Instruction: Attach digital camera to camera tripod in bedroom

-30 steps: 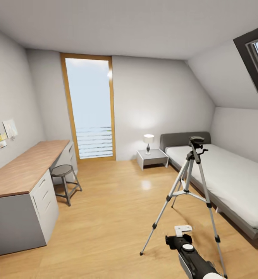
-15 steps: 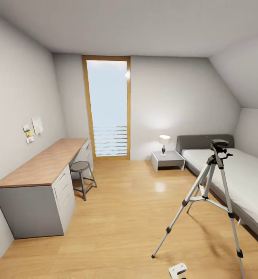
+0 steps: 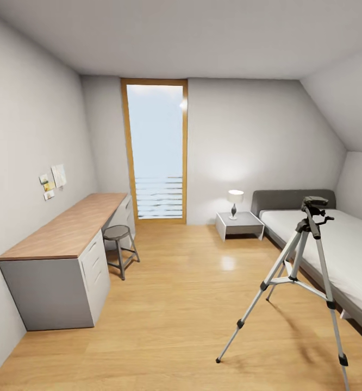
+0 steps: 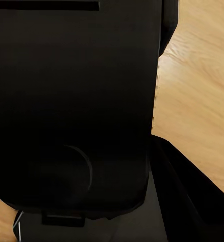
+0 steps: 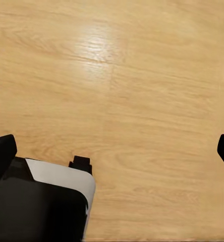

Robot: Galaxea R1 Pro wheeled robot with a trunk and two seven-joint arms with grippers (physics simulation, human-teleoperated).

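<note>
A long desk runs along the left wall. The camera tripod stands open beside the bed, probably waiting for a camera. I cannot tell if the left end effector is clenched; the right one is open.

Pale grey walls, wood floor, long desk, stool, tall glazed door, lit lamp.

camera tripod on wood floor, beside bed
</note>
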